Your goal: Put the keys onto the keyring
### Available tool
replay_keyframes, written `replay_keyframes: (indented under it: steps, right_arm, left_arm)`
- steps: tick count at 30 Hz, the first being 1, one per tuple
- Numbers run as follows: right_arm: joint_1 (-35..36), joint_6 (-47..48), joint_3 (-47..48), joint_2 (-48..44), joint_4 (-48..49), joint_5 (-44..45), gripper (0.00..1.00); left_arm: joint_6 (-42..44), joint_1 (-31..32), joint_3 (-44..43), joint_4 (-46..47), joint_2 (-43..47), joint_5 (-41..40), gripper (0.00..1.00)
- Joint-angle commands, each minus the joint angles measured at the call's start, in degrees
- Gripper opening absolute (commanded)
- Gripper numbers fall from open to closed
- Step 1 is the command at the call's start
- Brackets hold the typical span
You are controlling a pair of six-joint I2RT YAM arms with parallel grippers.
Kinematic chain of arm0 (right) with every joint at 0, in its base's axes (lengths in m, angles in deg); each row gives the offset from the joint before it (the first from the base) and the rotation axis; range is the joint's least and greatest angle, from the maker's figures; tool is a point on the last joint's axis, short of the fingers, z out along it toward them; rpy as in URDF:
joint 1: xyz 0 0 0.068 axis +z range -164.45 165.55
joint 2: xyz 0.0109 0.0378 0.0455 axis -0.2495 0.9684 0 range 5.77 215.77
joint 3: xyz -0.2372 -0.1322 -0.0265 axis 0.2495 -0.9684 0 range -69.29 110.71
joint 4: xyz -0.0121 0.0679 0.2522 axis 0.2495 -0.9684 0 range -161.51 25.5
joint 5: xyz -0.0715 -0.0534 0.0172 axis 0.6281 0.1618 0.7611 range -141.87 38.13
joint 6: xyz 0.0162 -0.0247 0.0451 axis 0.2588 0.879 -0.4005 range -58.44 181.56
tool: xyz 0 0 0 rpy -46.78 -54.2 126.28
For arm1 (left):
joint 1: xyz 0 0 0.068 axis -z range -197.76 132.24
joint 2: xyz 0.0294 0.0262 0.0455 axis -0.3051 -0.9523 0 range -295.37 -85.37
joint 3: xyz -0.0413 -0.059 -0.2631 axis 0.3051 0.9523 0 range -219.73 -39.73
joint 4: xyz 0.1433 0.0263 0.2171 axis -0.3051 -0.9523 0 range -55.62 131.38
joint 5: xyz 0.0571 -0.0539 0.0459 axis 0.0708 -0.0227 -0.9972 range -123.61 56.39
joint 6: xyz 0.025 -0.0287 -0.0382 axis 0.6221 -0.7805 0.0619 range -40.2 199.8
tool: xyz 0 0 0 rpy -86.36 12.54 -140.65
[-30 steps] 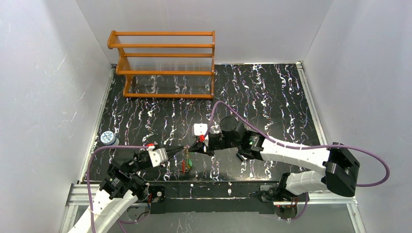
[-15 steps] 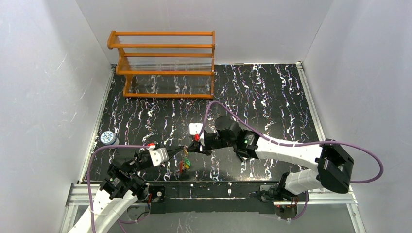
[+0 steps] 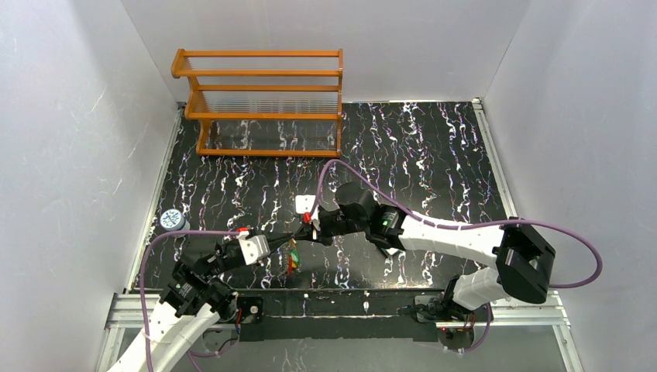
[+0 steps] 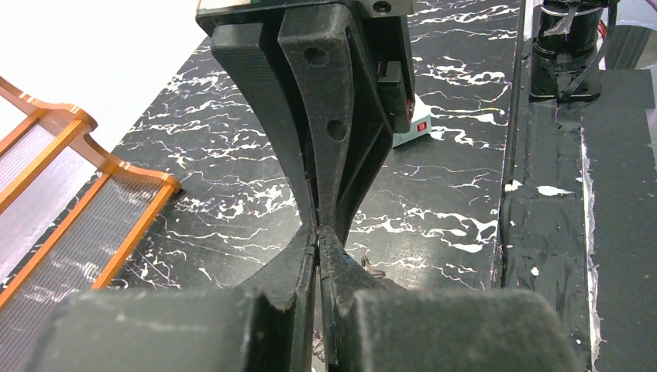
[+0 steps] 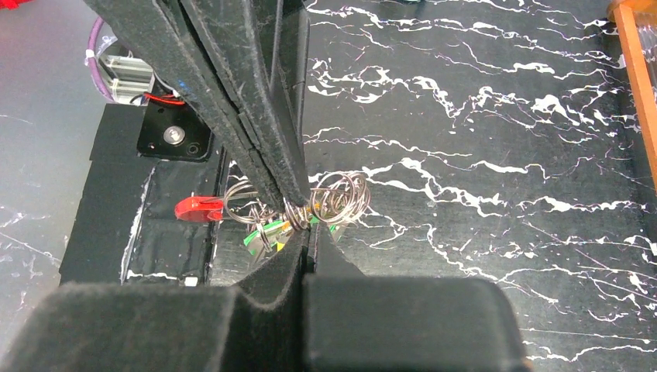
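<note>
The keyring (image 5: pixel 335 198) is a bunch of silver wire loops with a red tab (image 5: pixel 197 208). Small keys with a green head (image 5: pixel 254 239) and a yellow head (image 5: pixel 279 253) hang under it. In the top view the bunch (image 3: pixel 293 260) hangs above the table between the two arms. My left gripper (image 3: pixel 280 241) and right gripper (image 3: pixel 299 235) meet tip to tip. The right gripper (image 5: pixel 304 232) is shut on the loops. The left gripper (image 4: pixel 318 236) is shut, and its fingers (image 5: pixel 256 116) pinch the same loops from the other side.
An orange wire rack (image 3: pixel 263 101) stands at the back left and also shows in the left wrist view (image 4: pixel 70 201). A small round blue-and-white object (image 3: pixel 172 220) lies at the left edge. A white block with a red mark (image 4: pixel 414 128) sits by the right wrist.
My right arm has moved a little to the left, towards the left gripper. The hanging keys have shifted left with it. The left arm has barely moved.
</note>
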Motion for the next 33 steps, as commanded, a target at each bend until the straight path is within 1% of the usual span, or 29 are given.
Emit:
replay_keyframes:
  steps: [1,4,5,10,12,17,22,24,28,33]
  right_arm:
    - [0.0,0.5,3.2,0.9,1.2,0.8,0.05]
    - [0.0,0.5,3.4,0.8,1.1,1.3,0.24]
    - [0.0,0.5,3.3,0.7,1.0,1.6,0.28]
    - [0.0,0.1,2.1,-0.8,0.8,4.0,0.44]
    - [0.0,0.1,1.2,-1.9,0.9,5.3,0.47]
    - [0.0,-0.1,-1.4,-4.9,2.3,6.8,0.49]
    - [-0.1,0.2,-3.7,-7.6,2.8,7.1,0.49]
    - [-0.2,0.4,-4.6,-8.7,3.3,6.9,0.47]
    - [-0.4,0.5,-6.2,-10.5,5.2,3.9,0.44]
    - [-0.5,0.4,-5.9,-9.8,6.0,-0.6,0.43]
  left_arm:
    - [-0.3,0.1,-0.5,3.8,-0.5,1.5,0.0]
    - [-0.2,0.1,-0.5,3.8,-0.6,1.6,0.0]
    - [-0.2,0.1,-0.5,3.8,-0.6,1.6,0.0]
    - [-0.2,0.1,-0.5,3.8,-0.5,1.6,0.0]
    - [-0.2,0.1,-0.5,3.8,-0.5,1.6,0.0]
    - [-0.2,0.1,-0.6,3.8,-0.9,1.9,0.0]
    - [-0.2,0.1,-0.6,3.8,-0.7,1.9,0.0]
    - [-0.2,0.1,-0.6,3.8,-0.6,1.8,0.0]
    - [-0.2,0.1,-0.6,3.8,-0.8,1.9,0.0]
    - [-0.2,0.1,-0.6,3.8,-0.9,2.0,0.0]
